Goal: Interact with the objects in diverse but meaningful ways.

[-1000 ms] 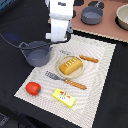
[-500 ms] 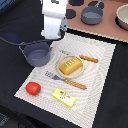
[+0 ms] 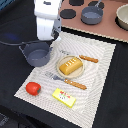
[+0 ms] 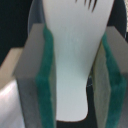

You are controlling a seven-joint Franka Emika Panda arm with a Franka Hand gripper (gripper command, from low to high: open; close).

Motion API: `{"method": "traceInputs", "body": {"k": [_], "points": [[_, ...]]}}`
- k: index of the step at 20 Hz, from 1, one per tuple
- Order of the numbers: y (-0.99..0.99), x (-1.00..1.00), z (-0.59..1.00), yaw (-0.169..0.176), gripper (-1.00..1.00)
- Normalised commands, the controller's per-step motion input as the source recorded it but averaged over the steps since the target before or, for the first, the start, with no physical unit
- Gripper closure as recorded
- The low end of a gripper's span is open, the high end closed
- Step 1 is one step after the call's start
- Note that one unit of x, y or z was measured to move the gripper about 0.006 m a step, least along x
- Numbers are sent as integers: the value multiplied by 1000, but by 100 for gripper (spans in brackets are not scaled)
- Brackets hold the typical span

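My gripper [image 3: 53,38] hangs at the pot's far rim, beside the placemat's back left corner. In the wrist view the gripper [image 4: 75,80] is shut on a flat white piece [image 4: 75,55] with dark slots at one end, and its green pads [image 4: 47,85] press both sides. The grey-blue two-handled pot [image 3: 37,53] stands just below the gripper. A golden bread loaf [image 3: 70,65] lies on a small plate at mid-mat. The red tomato [image 3: 33,88] and yellow butter block [image 3: 64,97] sit near the mat's front. A grey pan [image 3: 92,15] rests on the toy stove behind.
A fork [image 3: 64,80] and a knife [image 3: 86,58], both with orange handles, lie on the striped placemat [image 3: 102,75] beside the plate. The toy stove board [image 3: 107,27] with black burners spans the back. A pale bowl [image 3: 122,17] stands at the far right. A dark cable [image 3: 12,42] runs at left.
The arm has shifted toward the exterior view's left, from over the mat's back edge to the pot's rim. The objects on the mat have not moved.
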Motion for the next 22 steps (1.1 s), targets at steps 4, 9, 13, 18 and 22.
{"method": "traceInputs", "body": {"k": [4,9,13,18,22], "points": [[-436,-766,-316,0,100],[-442,-761,-298,0,100],[-304,-805,-150,0,100],[-223,-727,-107,0,100],[-110,-543,-4,10,-100]]}}
